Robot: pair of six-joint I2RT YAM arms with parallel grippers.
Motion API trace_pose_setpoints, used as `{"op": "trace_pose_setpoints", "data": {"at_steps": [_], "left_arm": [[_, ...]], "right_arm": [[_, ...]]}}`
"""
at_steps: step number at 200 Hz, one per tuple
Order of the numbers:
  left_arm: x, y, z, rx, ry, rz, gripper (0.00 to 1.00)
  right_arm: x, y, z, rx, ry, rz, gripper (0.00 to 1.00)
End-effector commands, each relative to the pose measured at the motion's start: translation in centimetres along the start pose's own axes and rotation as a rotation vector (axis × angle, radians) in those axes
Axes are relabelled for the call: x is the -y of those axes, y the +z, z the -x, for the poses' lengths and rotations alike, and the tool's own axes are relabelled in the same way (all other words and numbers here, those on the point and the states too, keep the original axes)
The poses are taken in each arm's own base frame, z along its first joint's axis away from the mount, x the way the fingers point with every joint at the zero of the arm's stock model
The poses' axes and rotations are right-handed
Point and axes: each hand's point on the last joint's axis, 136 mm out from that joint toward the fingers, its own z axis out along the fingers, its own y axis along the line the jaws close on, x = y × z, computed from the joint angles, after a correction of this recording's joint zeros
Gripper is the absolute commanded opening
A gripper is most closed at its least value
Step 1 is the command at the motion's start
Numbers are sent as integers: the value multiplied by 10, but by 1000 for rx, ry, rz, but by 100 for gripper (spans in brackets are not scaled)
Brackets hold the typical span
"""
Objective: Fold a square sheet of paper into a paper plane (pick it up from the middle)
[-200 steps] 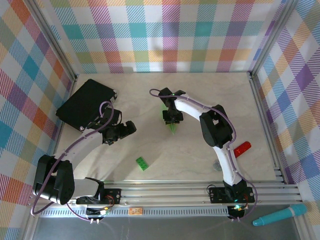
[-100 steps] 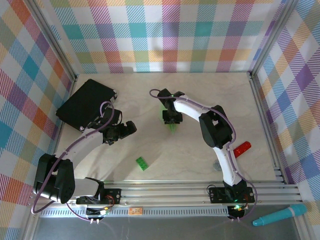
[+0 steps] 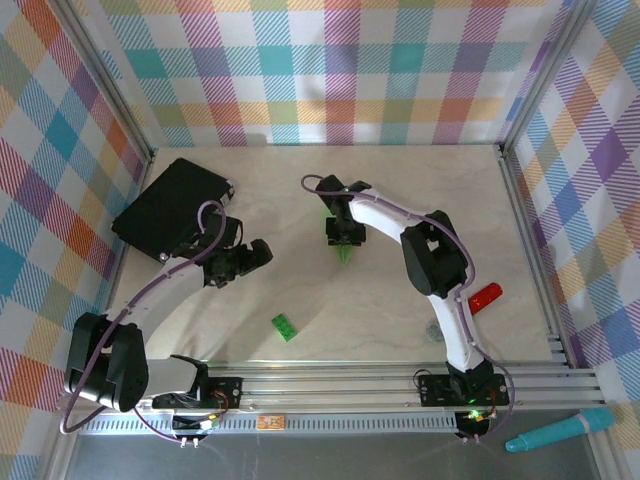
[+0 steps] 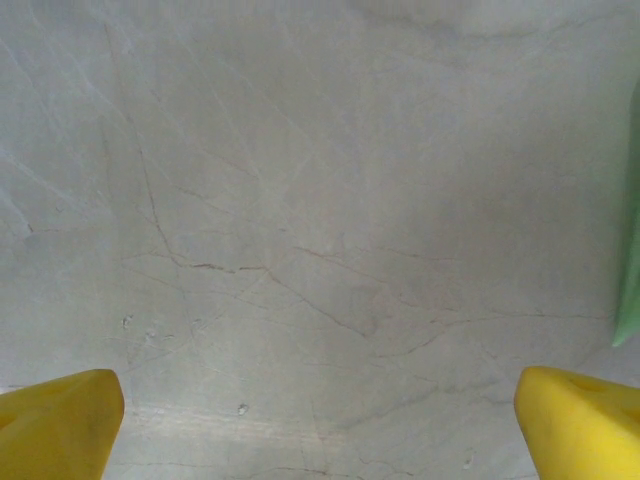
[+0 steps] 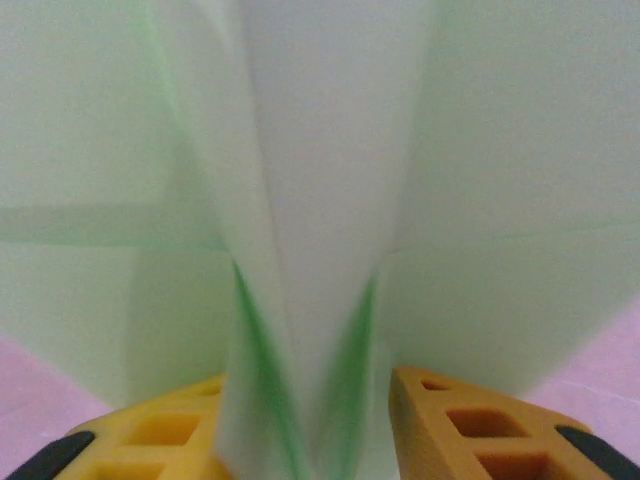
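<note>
The paper plane (image 3: 346,254) is a narrow pale-green dart lying on the table's middle, its tip pointing toward the near edge. My right gripper (image 3: 344,236) is over its rear part. In the right wrist view the plane's folded keel (image 5: 320,200) stands between the yellow fingers (image 5: 470,430); the jaws are parted, with a gap between the right finger and the fold. My left gripper (image 3: 258,255) is to the plane's left, wide open over bare table (image 4: 320,425). A pale-green edge of the plane (image 4: 630,250) shows at the right border of the left wrist view.
A black case (image 3: 170,205) lies at the back left. A small bright-green brick (image 3: 285,327) sits near the front, a red object (image 3: 485,297) at the right by the right arm. A teal tool (image 3: 560,430) lies beyond the front rail. Plaid walls enclose the table.
The right gripper's jaws have widened around the plane's keel. The plane has stayed on the table. The left arm has barely shifted.
</note>
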Motion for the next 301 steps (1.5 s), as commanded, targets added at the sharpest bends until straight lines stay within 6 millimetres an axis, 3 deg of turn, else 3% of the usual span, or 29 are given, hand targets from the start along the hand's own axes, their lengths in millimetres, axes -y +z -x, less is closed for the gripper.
{"op": "trace_pose_setpoints", "data": {"at_steps": [1,27,47,79,96,108,116,159,205,245,301], "left_arm": [[11,-27,31,109,-20,-25,100],[13,-50,53,203,-22,-26,100],[9,-70,71,297,-20,-10,100],[-9,-95,94,454,-2,63,100],[-22,-98,101,520,9,110,100],[-31,-96,104,551,20,138,100],[-37,-93,105,558,30,156,100],[-53,-68,107,604,152,202,100],[-75,-53,107,701,243,265,100],[-84,-30,106,754,285,227,100],[-66,-9,108,784,364,43,100]], "right_arm": [[-3,-66,26,127,32,84,44],[8,-108,35,208,55,114,47],[30,-137,37,276,84,100,52],[88,-173,36,420,134,31,73],[122,-183,32,517,137,-23,89],[146,-186,28,571,148,-63,95],[161,-185,23,590,154,-86,100],[241,-169,4,678,248,-222,99],[284,-126,-16,748,262,-262,99],[285,-94,-17,798,181,-230,99],[268,-86,-5,917,81,-90,99]]}}
